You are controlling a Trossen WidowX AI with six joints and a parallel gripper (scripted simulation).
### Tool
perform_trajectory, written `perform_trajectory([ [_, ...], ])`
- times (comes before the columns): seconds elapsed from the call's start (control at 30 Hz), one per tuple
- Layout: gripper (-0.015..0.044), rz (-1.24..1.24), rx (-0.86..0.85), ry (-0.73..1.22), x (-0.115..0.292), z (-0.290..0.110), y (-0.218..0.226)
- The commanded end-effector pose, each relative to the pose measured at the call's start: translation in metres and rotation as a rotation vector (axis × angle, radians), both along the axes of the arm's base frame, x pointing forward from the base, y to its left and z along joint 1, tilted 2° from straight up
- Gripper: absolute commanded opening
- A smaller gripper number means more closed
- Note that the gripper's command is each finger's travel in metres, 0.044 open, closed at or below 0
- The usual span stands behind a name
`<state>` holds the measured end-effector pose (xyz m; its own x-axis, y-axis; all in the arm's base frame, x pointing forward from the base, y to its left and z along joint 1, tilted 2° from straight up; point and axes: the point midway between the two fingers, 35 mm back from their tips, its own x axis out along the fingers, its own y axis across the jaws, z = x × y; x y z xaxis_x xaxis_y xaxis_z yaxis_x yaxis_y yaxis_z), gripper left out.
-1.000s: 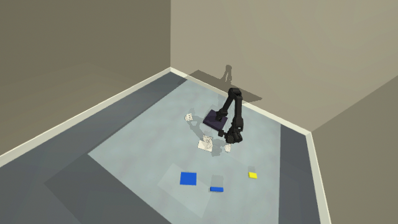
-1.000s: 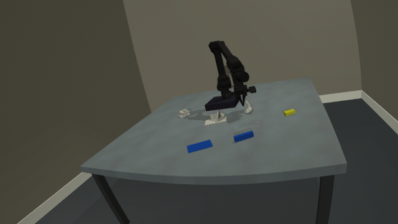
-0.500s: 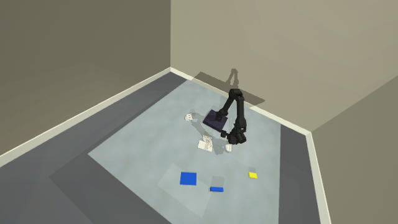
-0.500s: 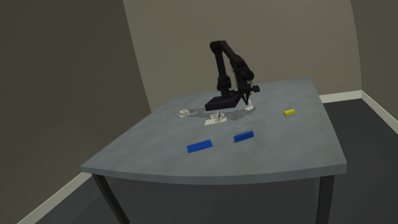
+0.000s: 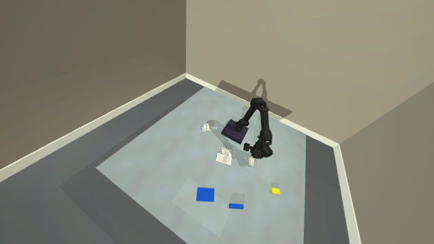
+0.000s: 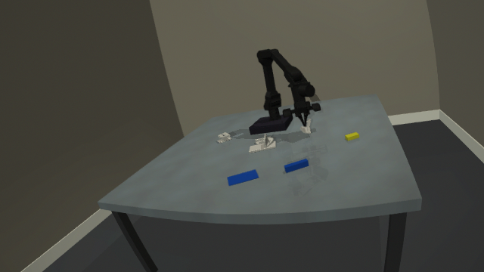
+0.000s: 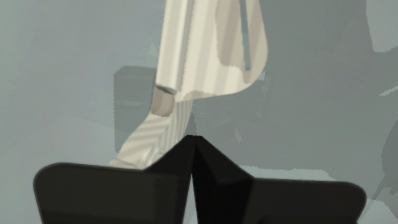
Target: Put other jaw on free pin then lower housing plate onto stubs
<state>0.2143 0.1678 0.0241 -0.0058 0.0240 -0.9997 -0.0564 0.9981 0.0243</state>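
The loose white jaw [image 5: 251,162] [image 6: 306,130] [image 7: 215,50] lies on the table to the right of the white base assembly [image 5: 222,158] [image 6: 261,147]. The base carries a white jaw; its pins and teeth are too small to tell. A small white part [image 5: 203,130] [image 6: 224,138], perhaps the housing plate, lies to the left of the arm's base. My gripper [image 6: 305,125] [image 7: 193,143] is shut and empty, pointing down close to the loose jaw. In the wrist view the jaw's narrow end passes partly behind the left finger. Whether the fingertips touch it cannot be told.
The arm's dark base [image 5: 229,134] [image 6: 268,126] stands behind the base assembly. A flat blue square [image 5: 205,194] [image 6: 243,177] and a blue bar [image 5: 236,206] [image 6: 296,165] lie toward the front. A yellow block [image 5: 275,190] [image 6: 352,136] lies at the right.
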Motion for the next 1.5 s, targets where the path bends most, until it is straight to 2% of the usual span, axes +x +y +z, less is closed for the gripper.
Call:
perform_trajectory([
  [0.0,0.0,-0.003,0.002,0.003,-0.001,0.0,0.005],
  [0.27,0.0,-0.003,0.002,0.003,0.0,0.004,0.012],
  [0.43,0.0,-0.002,0.001,-0.001,0.001,0.058,0.006],
  [0.57,0.0,-0.002,0.001,-0.001,0.001,0.061,0.005],
  [1.13,0.044,-0.006,0.008,-0.009,0.003,0.053,0.008],
  [1.47,0.044,-0.006,0.008,-0.009,0.003,0.053,0.008],
])
